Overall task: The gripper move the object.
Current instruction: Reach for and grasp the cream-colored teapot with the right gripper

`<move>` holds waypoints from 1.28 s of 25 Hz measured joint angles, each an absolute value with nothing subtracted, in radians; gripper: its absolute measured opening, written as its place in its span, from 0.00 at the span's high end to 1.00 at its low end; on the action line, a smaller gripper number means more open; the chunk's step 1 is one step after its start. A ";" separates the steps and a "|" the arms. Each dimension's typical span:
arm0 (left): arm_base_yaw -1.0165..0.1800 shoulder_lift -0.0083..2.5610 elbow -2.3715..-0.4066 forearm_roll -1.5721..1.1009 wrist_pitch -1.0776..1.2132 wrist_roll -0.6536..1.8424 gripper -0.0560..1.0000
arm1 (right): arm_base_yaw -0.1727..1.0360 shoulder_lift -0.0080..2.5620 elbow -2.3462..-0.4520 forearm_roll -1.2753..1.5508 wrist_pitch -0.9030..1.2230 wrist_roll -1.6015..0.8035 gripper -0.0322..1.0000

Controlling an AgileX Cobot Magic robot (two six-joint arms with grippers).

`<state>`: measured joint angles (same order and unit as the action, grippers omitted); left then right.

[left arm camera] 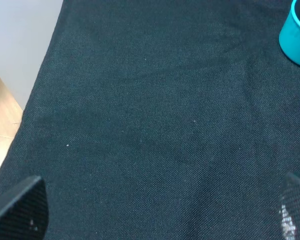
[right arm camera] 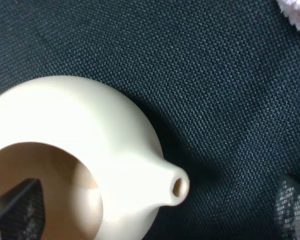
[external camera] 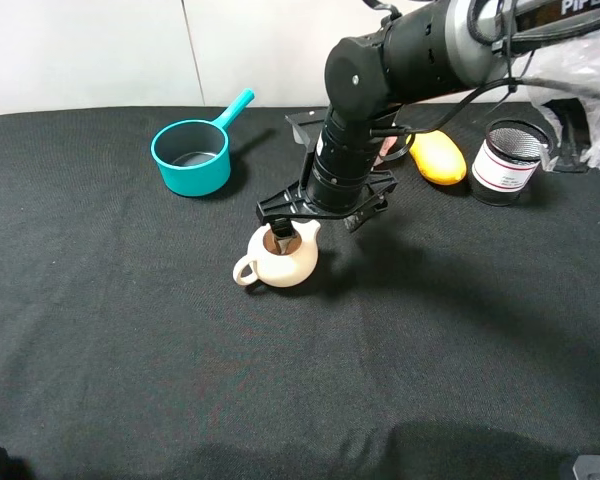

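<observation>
The cream teapot (external camera: 280, 262) stands upright on the black cloth near the middle, loop handle to the left, spout to the right. Its brown top is an open mouth. My right gripper (external camera: 317, 228) hangs right over it. In the right wrist view the teapot (right arm camera: 90, 115) fills the lower left of the frame, and the right gripper (right arm camera: 155, 200) is open. One finger (right arm camera: 17, 207) is down inside the mouth and the other (right arm camera: 292, 202) is outside, beyond the spout. My left gripper (left arm camera: 160, 210) is open and empty over bare cloth.
A teal saucepan (external camera: 190, 157) stands at the back left and shows in the left wrist view (left arm camera: 297, 35). A yellow object (external camera: 438, 157), a black mesh cup (external camera: 508, 162) and a pink towel (right arm camera: 295, 10) lie behind the right arm. The cloth's edge (left arm camera: 40, 65) borders the floor.
</observation>
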<state>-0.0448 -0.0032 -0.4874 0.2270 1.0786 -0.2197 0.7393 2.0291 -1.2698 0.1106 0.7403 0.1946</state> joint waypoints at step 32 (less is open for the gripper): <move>-0.045 -0.003 -0.487 0.227 1.079 -0.220 0.09 | 0.736 2.056 -1.272 0.121 0.718 0.180 0.30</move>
<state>-0.0448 -0.0032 -0.4874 0.2270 1.0786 -0.2197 0.7363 2.0556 -1.2716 0.1212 0.7183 0.1803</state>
